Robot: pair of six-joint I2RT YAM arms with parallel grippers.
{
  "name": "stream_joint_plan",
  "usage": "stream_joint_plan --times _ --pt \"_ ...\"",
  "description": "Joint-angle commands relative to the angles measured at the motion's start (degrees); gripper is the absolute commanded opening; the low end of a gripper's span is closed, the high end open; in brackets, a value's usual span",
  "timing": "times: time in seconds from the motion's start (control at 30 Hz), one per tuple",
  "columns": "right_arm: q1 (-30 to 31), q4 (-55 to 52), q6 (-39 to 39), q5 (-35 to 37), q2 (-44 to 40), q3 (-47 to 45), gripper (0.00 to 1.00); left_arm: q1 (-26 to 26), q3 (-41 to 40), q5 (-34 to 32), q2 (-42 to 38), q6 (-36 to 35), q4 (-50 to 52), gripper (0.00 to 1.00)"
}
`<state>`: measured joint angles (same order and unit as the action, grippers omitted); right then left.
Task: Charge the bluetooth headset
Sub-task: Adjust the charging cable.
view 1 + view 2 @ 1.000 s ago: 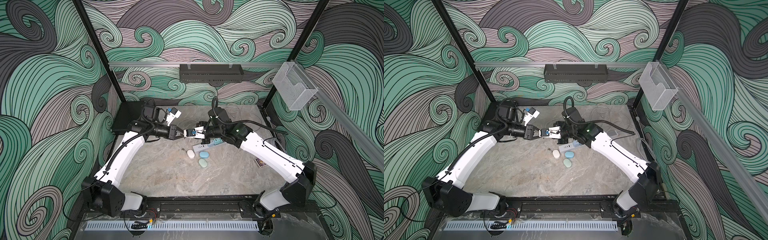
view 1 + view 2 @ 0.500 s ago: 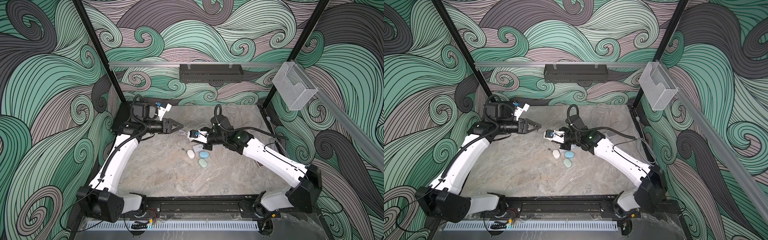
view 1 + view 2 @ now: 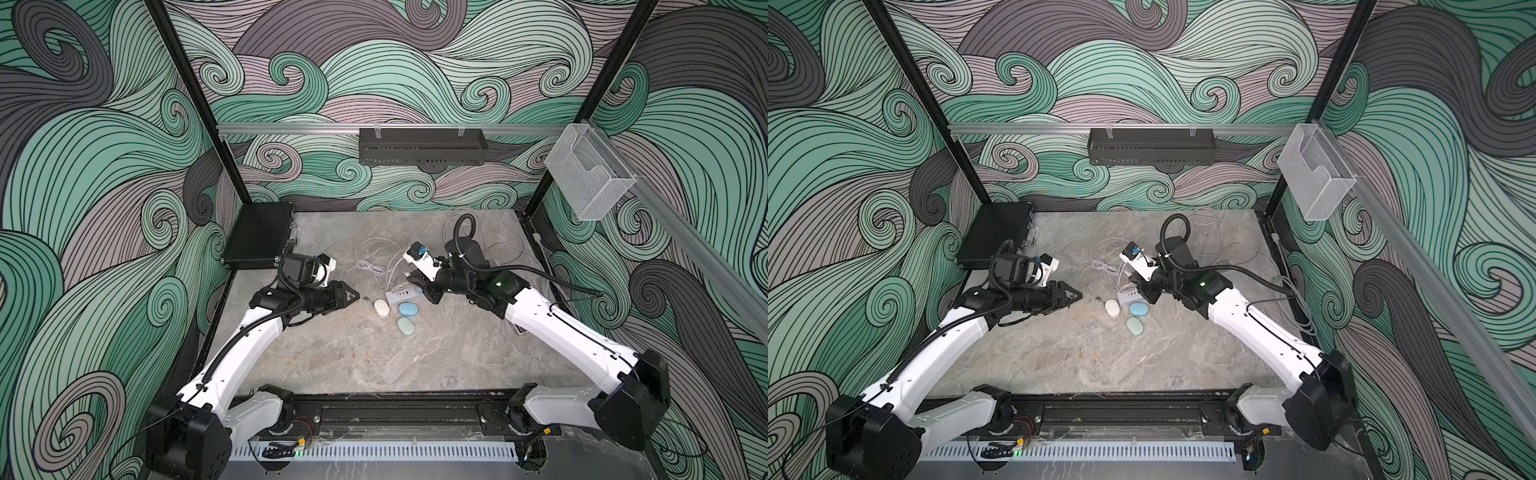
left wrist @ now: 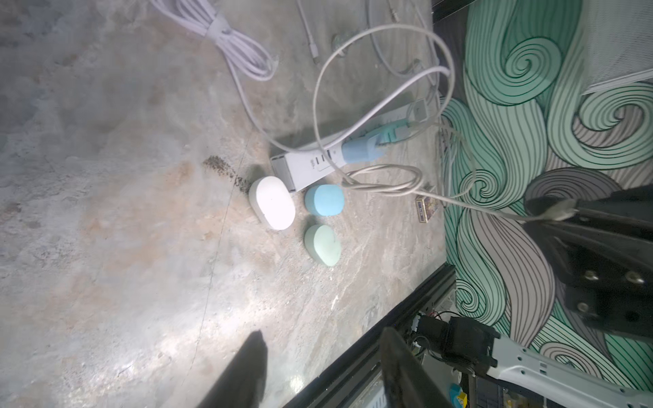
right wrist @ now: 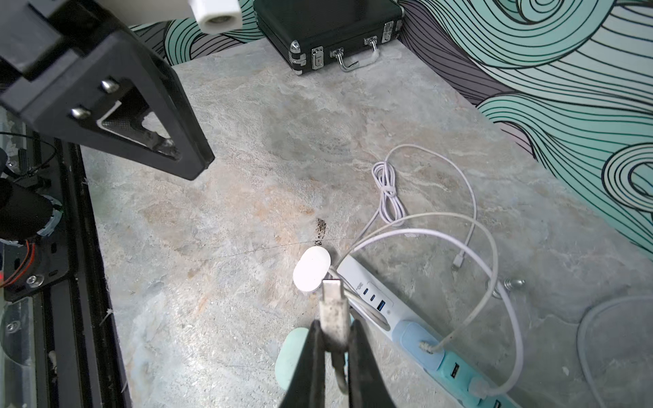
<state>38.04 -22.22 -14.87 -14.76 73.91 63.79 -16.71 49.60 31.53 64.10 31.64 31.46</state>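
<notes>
Both top views are looking steeply down from high above the front edge, taking in the whole grey marbled stone table (image 3: pixel 374 353). Each wrist camera is looking obliquely from close over it, both sharing the white oval plastic case (image 4: pixel 272 203).

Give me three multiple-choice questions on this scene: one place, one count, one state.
1. Where does the black briefcase sit?
A. far left corner
B. centre
C. near right corner

2. How many oval earbud cases lie beside the power strip?
A. two
B. three
C. five

3. What does the right end effector grip?
A. nothing
B. a white case
C. a cable plug

Answers:
1 A, it is tucked into that corner in both top views.
2 B, one white, one blue, one green.
3 C, the plug pokes out of its closed grip.
</notes>
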Motion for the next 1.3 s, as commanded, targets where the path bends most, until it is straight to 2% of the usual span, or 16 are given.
stream_joint_plan --times 0.0,0.13,0.33,0.37,0.43,0.47,0.53,0.6,0.67,0.77,1.07,1.27 --pt "-0.5 -2.2 5.2 1.1 -2.5 -1.2 0.03 -2.0 3.4 -4.1 3.4 0.3 1.0 0.52" --pt "-0.7 -2.2 5.7 0.6 -3.8 -2.7 0.03 -5.1 7.1 -9.5 7.9 -11.9 3.8 0.52" --pt "-1.8 -2.6 6.1 -1.3 -4.1 -3.1 0.03 -6.7 9.5 -7.1 10.9 -34.7 4.1 0.52" --pt "-2.0 -2.7 6.3 -1.5 -4.1 -3.1 0.03 -7.0 9.1 -7.4 11.1 -34.7 2.8 0.52" --pt "-2.2 -2.8 6.6 -1.8 -4.1 -2.9 0.03 -7.3 9.5 -8.9 12.9 -26.6 0.9 0.5" --pt "-2.1 -2.8 6.8 -1.9 -4.0 -2.9 0.03 -7.3 10.4 -7.6 14.3 -22.4 1.6 0.48" --pt "-2.1 -2.8 7.5 -2.0 -3.9 -2.9 0.03 -7.8 12.5 -5.1 17.9 -8.7 4.6 0.43" --pt "-2.2 -2.8 8.1 -2.0 -3.7 -2.9 0.03 -9.2 11.3 -1.6 20.8 2.8 3.4 0.42" --pt "-2.2 -2.6 8.5 -2.1 -3.7 -3.2 0.03 -12.1 9.2 -3.1 20.3 12.1 -0.3 0.47" --pt "-2.3 -2.2 9.1 -2.4 -3.5 -3.7 0.03 -16.4 7.9 -9.2 18.8 22.8 -3.6 0.52" --pt "-3.4 -2.2 10.0 -3.7 -3.8 -4.3 0.04 -22.5 7.5 -17.9 21.4 39.0 -9.1 0.54" --pt "-4.6 -2.2 10.1 -5.3 -4.6 -4.6 0.04 -27.0 10.0 -21.2 27.4 46.5 -8.5 0.57"
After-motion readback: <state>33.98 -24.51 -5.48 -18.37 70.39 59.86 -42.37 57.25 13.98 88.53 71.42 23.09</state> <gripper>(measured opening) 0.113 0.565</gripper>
